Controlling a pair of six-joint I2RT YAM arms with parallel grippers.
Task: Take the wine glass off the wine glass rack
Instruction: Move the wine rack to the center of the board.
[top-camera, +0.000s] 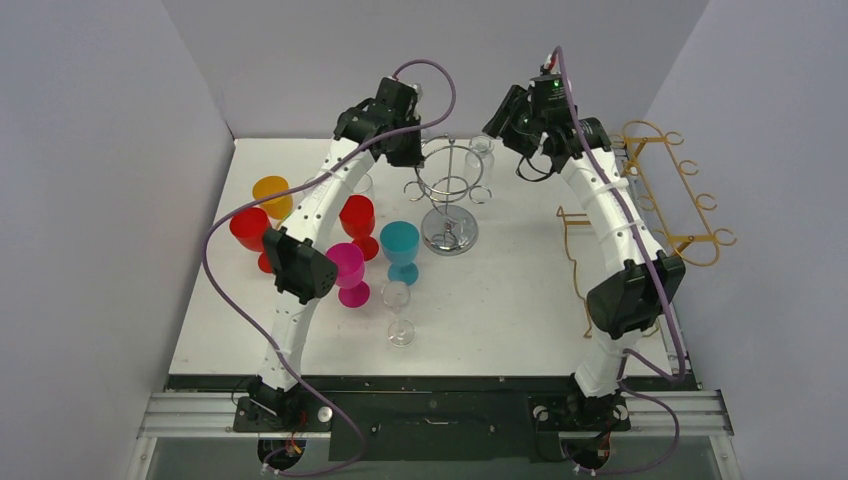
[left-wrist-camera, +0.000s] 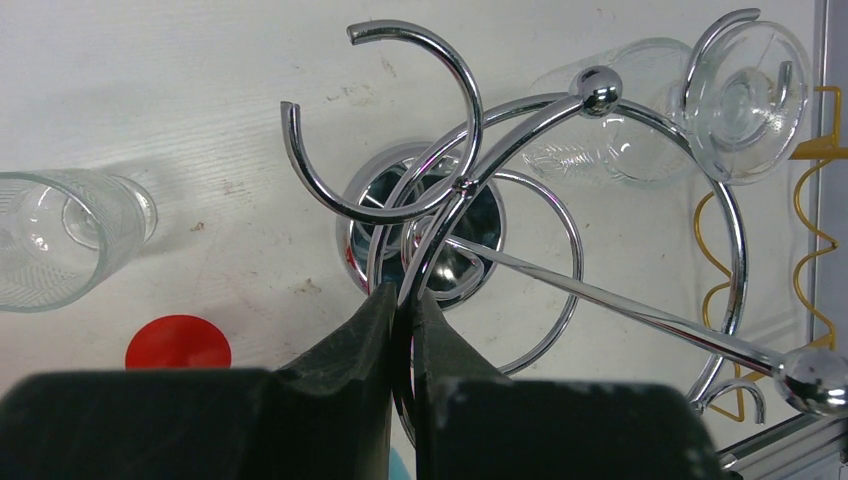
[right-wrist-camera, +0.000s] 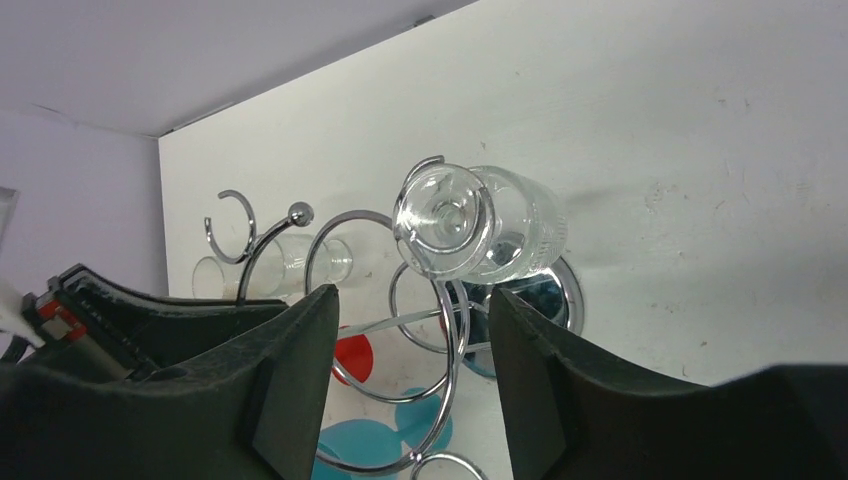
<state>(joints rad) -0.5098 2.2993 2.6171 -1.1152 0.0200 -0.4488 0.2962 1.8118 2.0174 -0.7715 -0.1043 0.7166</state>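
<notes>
- The wine glass (top-camera: 481, 150) was seen hung upside down, its foot caught in a ring on the far right side of the rack (top-camera: 449, 195).
- In the right wrist view the wine glass (right-wrist-camera: 480, 225) was framed between the two fingers, with its foot turned toward the camera and clear of both.
- The right claw (right-wrist-camera: 412, 298) was held half open, just short of the glass and with nothing in it.
- The left claw (left-wrist-camera: 403, 300) was pressed together on a chrome wire of the rack (left-wrist-camera: 470, 190), above its round base.
- The rack's base was set on the white tabletop (top-camera: 500, 300), toward the back.
- A second clear glass (top-camera: 398, 300) was stood upright nearer the front.
- Coloured goblets were grouped to its left: teal (top-camera: 400, 242), pink (top-camera: 348, 268), two red and one orange.
- A gold wire rack (top-camera: 680, 190) was placed at the right edge.
</notes>
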